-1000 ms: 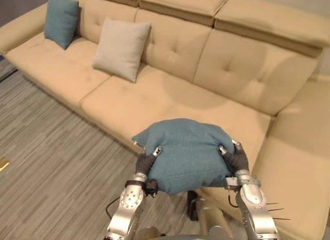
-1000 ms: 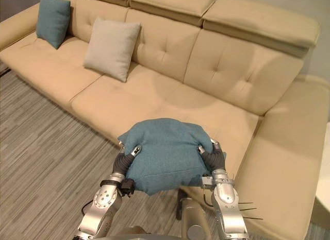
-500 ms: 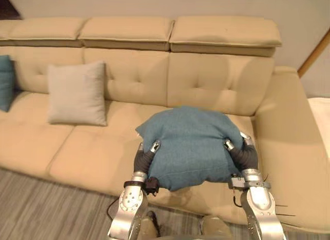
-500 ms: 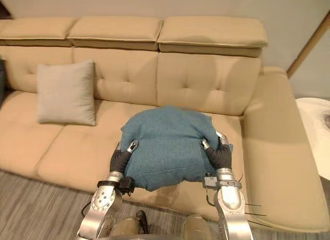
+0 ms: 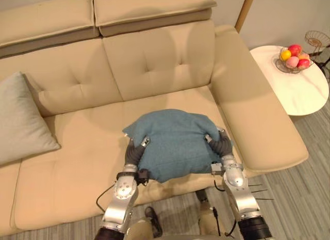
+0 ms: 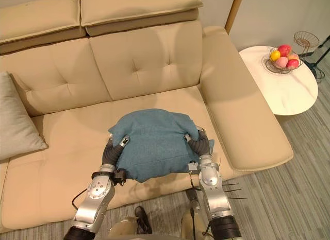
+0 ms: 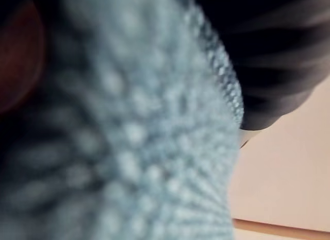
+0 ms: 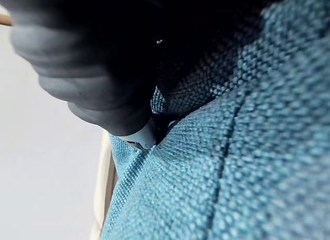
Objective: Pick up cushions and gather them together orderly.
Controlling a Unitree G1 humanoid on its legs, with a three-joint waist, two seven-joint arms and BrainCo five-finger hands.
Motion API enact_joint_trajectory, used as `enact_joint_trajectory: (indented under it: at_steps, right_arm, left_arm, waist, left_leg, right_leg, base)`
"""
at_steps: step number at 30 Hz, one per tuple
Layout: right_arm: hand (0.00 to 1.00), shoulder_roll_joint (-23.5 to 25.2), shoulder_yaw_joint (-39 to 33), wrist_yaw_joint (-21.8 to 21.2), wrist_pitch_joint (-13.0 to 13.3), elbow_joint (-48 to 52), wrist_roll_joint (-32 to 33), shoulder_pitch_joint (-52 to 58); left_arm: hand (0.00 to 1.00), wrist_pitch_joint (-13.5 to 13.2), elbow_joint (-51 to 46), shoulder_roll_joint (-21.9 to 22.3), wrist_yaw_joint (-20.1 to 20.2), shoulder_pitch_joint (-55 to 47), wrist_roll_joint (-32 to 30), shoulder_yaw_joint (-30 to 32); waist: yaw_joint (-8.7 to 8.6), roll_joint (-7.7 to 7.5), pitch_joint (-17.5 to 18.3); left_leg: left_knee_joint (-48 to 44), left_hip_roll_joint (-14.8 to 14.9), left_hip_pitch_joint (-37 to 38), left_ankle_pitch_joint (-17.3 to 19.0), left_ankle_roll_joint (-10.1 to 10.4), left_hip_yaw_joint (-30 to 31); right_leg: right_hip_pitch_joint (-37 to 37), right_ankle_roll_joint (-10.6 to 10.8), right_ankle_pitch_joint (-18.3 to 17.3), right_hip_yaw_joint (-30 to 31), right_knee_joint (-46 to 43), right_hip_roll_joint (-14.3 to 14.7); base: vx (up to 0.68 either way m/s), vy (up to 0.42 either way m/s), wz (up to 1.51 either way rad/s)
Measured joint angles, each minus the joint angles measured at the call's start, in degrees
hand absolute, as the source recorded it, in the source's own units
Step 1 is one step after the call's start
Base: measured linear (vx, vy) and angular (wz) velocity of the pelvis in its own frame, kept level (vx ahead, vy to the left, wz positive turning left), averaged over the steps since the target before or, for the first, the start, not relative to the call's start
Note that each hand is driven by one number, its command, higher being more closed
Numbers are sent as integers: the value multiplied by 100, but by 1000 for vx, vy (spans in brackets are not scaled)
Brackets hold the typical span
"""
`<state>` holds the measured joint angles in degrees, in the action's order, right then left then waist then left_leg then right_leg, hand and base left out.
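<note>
I hold a teal cushion (image 5: 172, 139) between both hands, just above the front of the tan sofa seat (image 5: 77, 163) near its right end. My left hand (image 5: 134, 153) grips its left side, and my right hand (image 5: 223, 146) grips its right side. Fingers of both hands curl into the fabric. The teal weave (image 8: 232, 163) lies close against my right hand in the right wrist view, and it shows the same way in the left wrist view (image 7: 129, 147). A light grey cushion (image 5: 20, 121) leans against the sofa back at the far left.
The sofa's wide right armrest (image 5: 252, 111) runs beside the held cushion. Beyond it stands a round white side table (image 5: 299, 88) with a wire basket of fruit (image 5: 293, 57). Grey striped floor (image 5: 304, 199) lies in front of the sofa.
The camera has swung to the right: the side table has come fully into view, and the grey cushion is at the left edge. Both hands still hold the teal cushion.
</note>
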<state>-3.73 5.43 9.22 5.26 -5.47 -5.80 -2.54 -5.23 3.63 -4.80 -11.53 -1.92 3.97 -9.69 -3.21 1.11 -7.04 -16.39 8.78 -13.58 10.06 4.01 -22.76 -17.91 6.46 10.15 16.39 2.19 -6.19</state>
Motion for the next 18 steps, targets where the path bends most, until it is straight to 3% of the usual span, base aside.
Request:
enact_joint_trajectory:
  at_steps: [3,8,11,18]
  right_arm:
    - [100,-54,-12,371,2,-352,-237,-674]
    - [100,-424,-157,1224,-75,-1095,-619,-2976]
    - [100,-505,-379,1739,-149,-1262,-735,-4283]
    - [100,-924,-543,2413,-177,-2093,-845,-6889]
  left_arm:
    - [100,-2,284,-108,-258,717,-184,-22]
    - [100,5,1371,-786,-934,3474,-257,-104]
    - [100,3,1553,-1163,-1387,4831,-271,-93]
    - [100,-104,2279,-1581,-1946,7243,-528,154]
  waist:
    - [-54,6,-234]
    - [76,20,-902]
    - [97,-5,-1191]
    - [96,-19,-1486]
  left_leg:
    - [-97,2,-396,-69,-21,137]
    - [-153,-88,-1260,-487,-59,460]
    - [-32,-89,-1547,-727,-26,613]
    - [268,-98,-1918,-1055,17,842]
  right_leg:
    - [-258,-87,104,-265,2,-28]
    - [-855,-133,444,-607,139,-131]
    - [-1056,-183,616,-760,248,-118]
    - [-1367,-180,814,-987,342,-87]
  base:
    - [-138,-45,20]
    - [-199,-72,32]
    - [-165,-86,26]
    - [-52,-29,17]
